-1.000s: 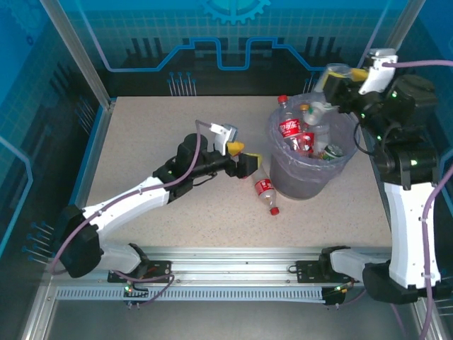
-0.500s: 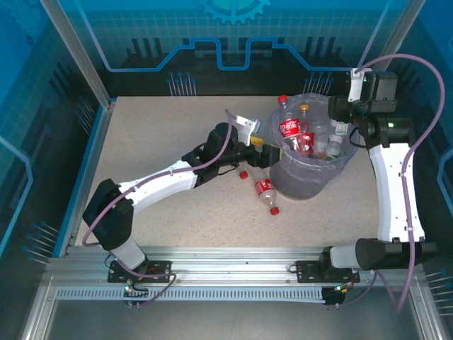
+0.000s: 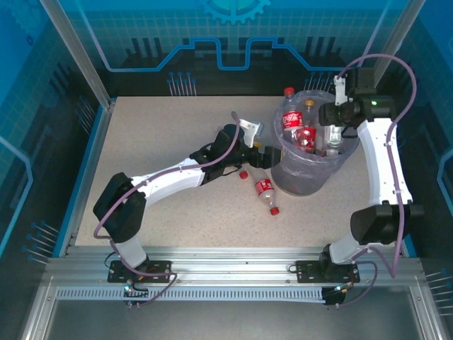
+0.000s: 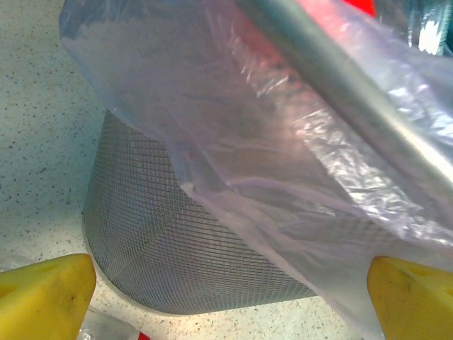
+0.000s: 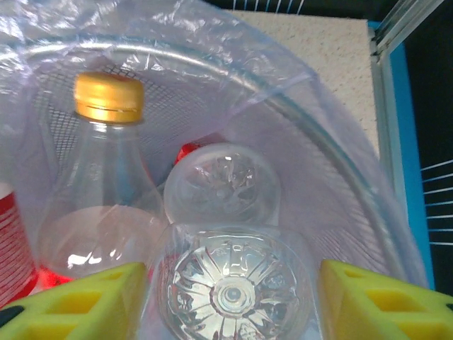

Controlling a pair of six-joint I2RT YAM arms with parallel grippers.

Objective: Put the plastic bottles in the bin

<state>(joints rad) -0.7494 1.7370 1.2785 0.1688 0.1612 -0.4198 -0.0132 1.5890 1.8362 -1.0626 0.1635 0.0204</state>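
The bin (image 3: 306, 176), a grey mesh basket with a thin liner (image 4: 283, 142), stands right of centre and holds several plastic bottles, one red-labelled (image 3: 291, 119) and one yellow-capped (image 5: 107, 99). My right gripper (image 3: 333, 133) hangs over the bin's right side. A clear bottle (image 5: 230, 290) stands base-up between its yellow fingers (image 5: 368, 301), with a thin gap at the right one. A red-labelled bottle (image 3: 265, 193) lies on the table left of the bin. My left gripper (image 3: 258, 157) is open wide against the bin's wall (image 4: 177, 255). A bottle with a red cap (image 3: 243, 173) lies just under it.
The speckled table (image 3: 156, 134) has room at left and front. Blue enclosure walls and metal posts (image 3: 78, 53) ring it. A metal rail (image 3: 233, 256) runs along the near edge. Purple cables (image 3: 393, 67) loop above the right arm.
My right arm swung down and left over the bin, lowering the clear bottle among the others, and its fingers eased apart. My left arm slid right, close against the bin.
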